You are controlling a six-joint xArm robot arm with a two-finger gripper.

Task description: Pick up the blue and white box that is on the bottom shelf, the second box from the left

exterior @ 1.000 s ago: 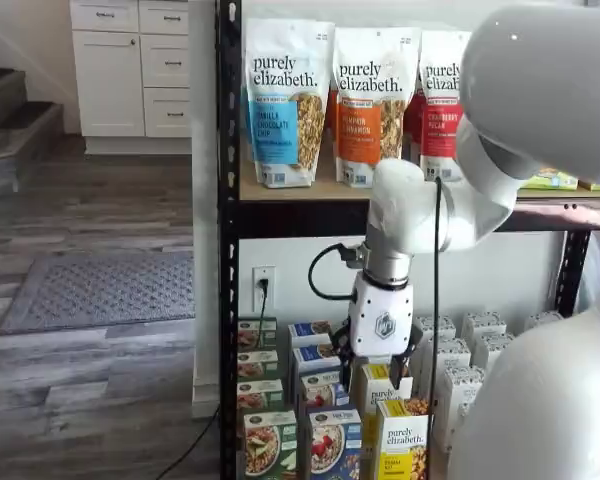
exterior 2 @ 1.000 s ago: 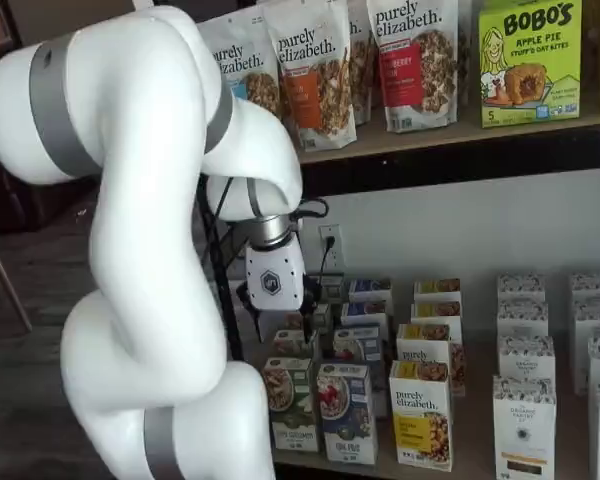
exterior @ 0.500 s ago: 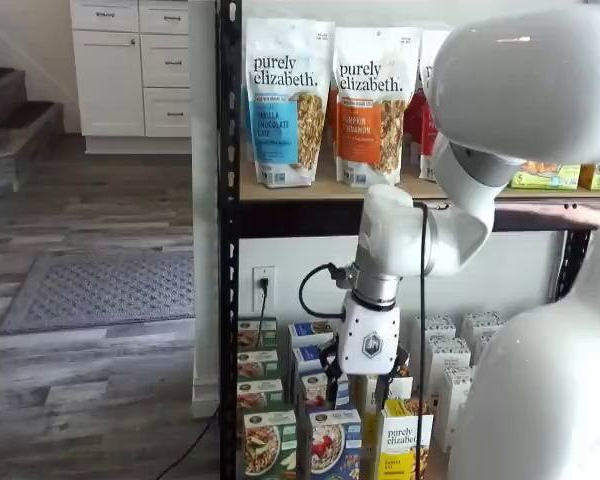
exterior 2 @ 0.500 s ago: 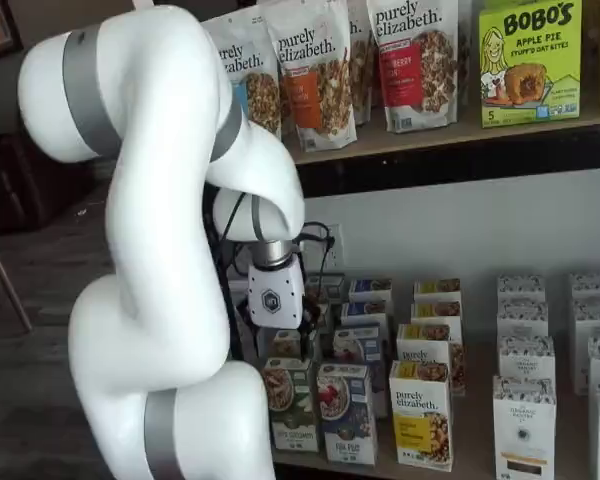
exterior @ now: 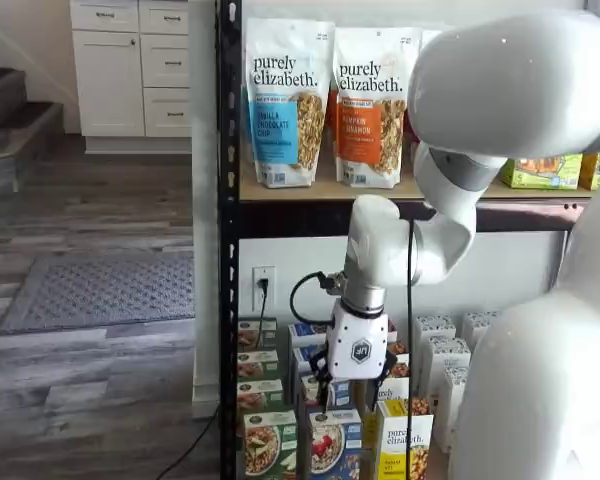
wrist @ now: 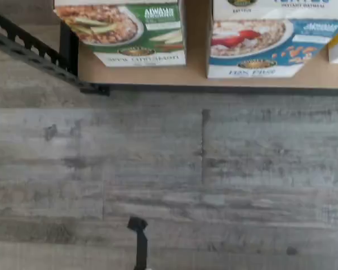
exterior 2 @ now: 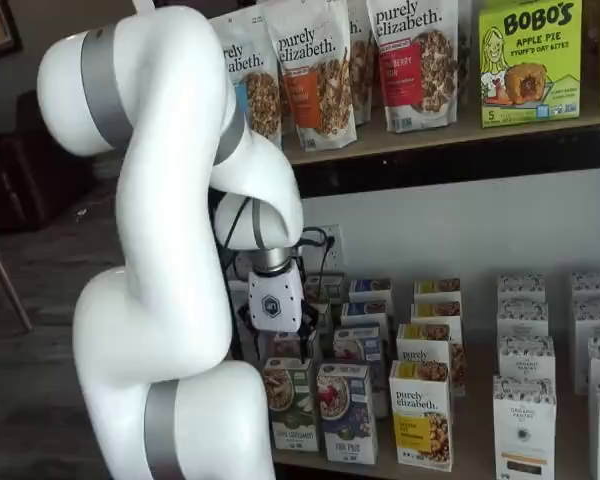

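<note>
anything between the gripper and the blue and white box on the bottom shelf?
Nothing visible. The gripper hangs above the front row, over the green-and-white carton; the blue and white box stands beside that carton, its top and front uncovered.

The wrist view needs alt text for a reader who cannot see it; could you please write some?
Looking down at the edge of the bottom shelf, two cartons stand side by side: a green-and-white carton and the blue and white box, each picturing a bowl of oats. Grey wood-plank floor fills the rest; no gripper fingers show.
</note>
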